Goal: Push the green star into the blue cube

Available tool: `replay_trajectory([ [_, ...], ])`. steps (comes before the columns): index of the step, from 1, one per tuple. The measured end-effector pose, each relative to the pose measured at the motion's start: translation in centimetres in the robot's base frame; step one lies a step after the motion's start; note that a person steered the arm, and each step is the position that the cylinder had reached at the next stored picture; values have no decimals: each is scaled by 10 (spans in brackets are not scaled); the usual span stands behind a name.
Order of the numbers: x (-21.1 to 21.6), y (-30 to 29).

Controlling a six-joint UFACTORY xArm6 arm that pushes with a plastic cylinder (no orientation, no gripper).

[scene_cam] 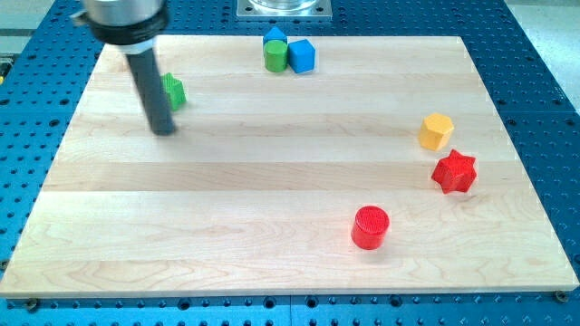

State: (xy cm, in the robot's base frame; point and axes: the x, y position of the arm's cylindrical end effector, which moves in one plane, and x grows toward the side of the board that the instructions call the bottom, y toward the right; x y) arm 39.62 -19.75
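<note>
The green star [174, 91] lies near the view's top left of the wooden board, partly hidden behind my rod. My tip [163, 129] rests on the board just below and slightly left of the star, close to it. The blue cube [301, 56] sits at the view's top centre, well to the right of the star. A green cylinder [275, 55] touches the cube's left side, and a small blue block [275, 36] sits just behind the cylinder.
A yellow hexagonal block [436, 131] and a red star [454, 172] lie at the view's right. A red cylinder [370, 226] stands at the lower centre-right. The wooden board [272, 154] rests on a blue perforated table.
</note>
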Motion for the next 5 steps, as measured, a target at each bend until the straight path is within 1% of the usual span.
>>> replay_trajectory([
  [1,-64,-26],
  [2,-66,56],
  [3,-65,66],
  [4,-31,33],
  [5,-28,121],
])
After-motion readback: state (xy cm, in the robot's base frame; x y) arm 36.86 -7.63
